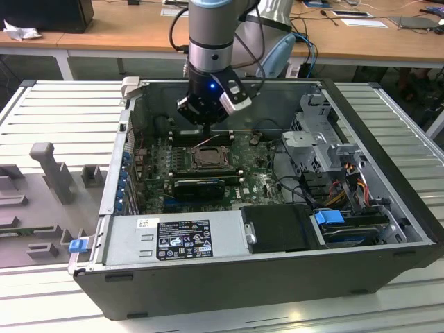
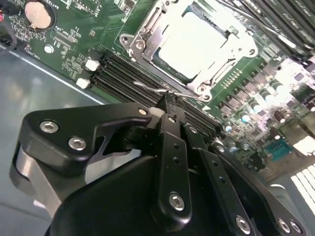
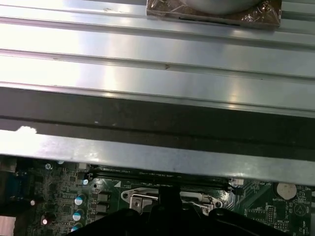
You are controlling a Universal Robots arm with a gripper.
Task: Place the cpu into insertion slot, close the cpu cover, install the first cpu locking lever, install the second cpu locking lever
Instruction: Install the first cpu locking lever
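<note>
Inside the open computer case, the insertion slot (image 1: 208, 158) sits in the middle of the green motherboard (image 1: 260, 182). The cpu (image 2: 197, 44) lies in it, its pale top showing through the cut-out of the cpu cover (image 2: 142, 42), which lies flat over it. A thin wire cpu locking lever (image 2: 147, 87) runs along the socket's edge. My gripper (image 2: 170, 101) is shut, and its black fingertips rest right at that wire. In the exterior view my gripper (image 1: 201, 116) hangs just behind the socket. The first wrist view shows the socket frame (image 3: 135, 199) beside my fingers (image 3: 167, 196).
Black memory slots (image 2: 123, 73) lie between my gripper and the socket. A grey power supply box (image 1: 173, 239) fills the case front, and a drive cage (image 1: 319, 139) with cables (image 1: 347, 180) stands at the exterior view's right. A coin battery (image 2: 37, 14) sits on the board.
</note>
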